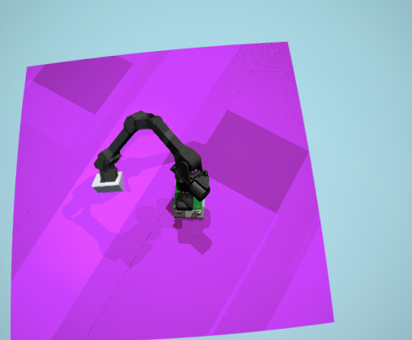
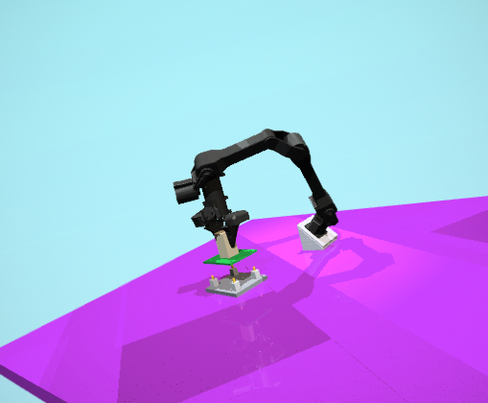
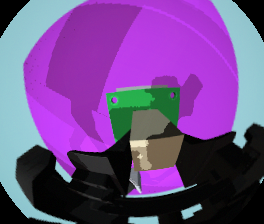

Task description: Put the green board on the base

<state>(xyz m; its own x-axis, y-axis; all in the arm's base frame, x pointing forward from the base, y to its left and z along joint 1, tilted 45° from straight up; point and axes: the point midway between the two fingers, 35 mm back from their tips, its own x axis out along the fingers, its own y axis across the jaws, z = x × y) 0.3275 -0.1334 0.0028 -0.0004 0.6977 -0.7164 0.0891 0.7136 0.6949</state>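
Green board (image 1: pixel 197 202) (image 2: pixel 244 254) (image 3: pixel 128 100) hangs above the grey base (image 1: pixel 189 215) (image 2: pixel 249 289) (image 3: pixel 143 87), its square handle (image 2: pixel 227 246) (image 3: pixel 155 154) pinched between the fingers of your gripper (image 1: pixel 184 201) (image 2: pixel 227 244) (image 3: pixel 148 129). The tan handle stands up from the board's upper face, and your wrist view shows a dark finger on either side of it.

Seen from the exterior, you have open space between the board and the four posts (image 2: pixel 235 286), their gold pins (image 1: pixel 198 211) (image 2: pixel 234 280) pointing upward. The front pins are plainly below the board and outside its holes; the board rests on none of the four posts. From the top, your board covers much of the base, while one edge strip, with two posts at its corners, shows beyond it.

Two corner holes (image 3: pixel 114 100) appear at the board's far edge in your wrist view; the other two are out of sight there, so you cannot tell how they line up with their pins.

Your black arm (image 1: pixel 165 133) (image 2: pixel 244 146) arches from its pale mount (image 1: pixel 118 187) (image 2: pixel 309 244) across the purple table (image 1: pixel 100 299) (image 2: pixel 383 355) (image 3: pixel 183 50), the gripper end angled down over the base.
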